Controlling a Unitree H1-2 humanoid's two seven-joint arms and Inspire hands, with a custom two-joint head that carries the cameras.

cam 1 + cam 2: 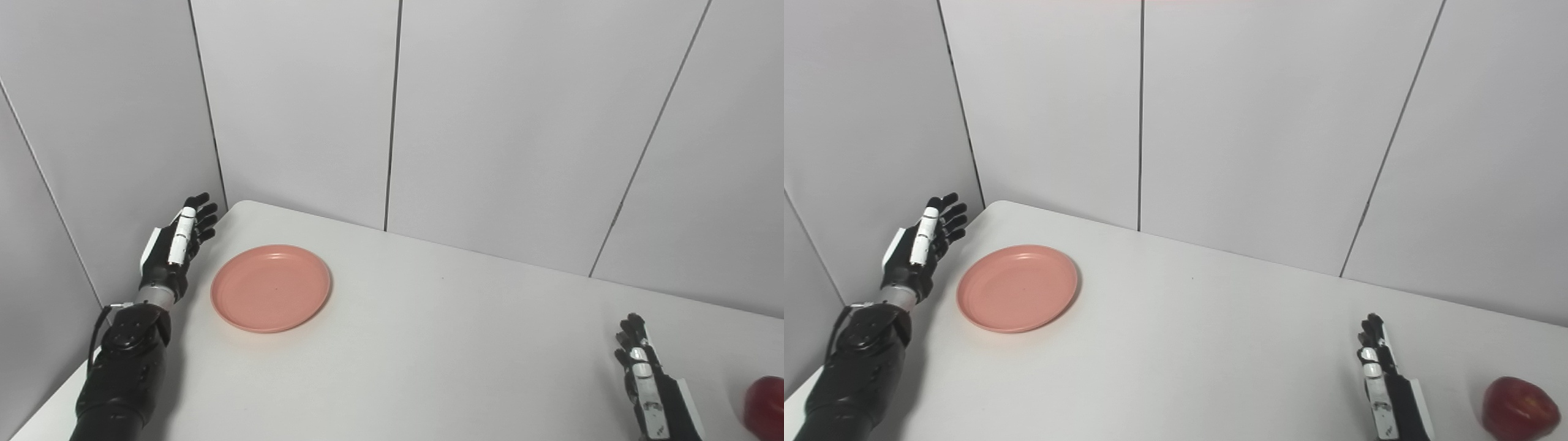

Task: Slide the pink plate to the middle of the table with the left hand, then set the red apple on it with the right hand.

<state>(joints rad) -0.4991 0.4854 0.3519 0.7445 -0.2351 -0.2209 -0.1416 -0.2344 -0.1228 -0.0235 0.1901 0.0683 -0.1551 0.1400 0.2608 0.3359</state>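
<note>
The pink plate lies flat on the white table near its far left corner. My left hand is raised just left of the plate, fingers apart and empty, not touching it. The red apple sits at the table's near right. My right hand rests low at the near right, a little left of the apple, fingers straight and empty, apart from the apple.
Grey wall panels stand close behind the table and along its left side. The table's left edge runs right beside my left arm.
</note>
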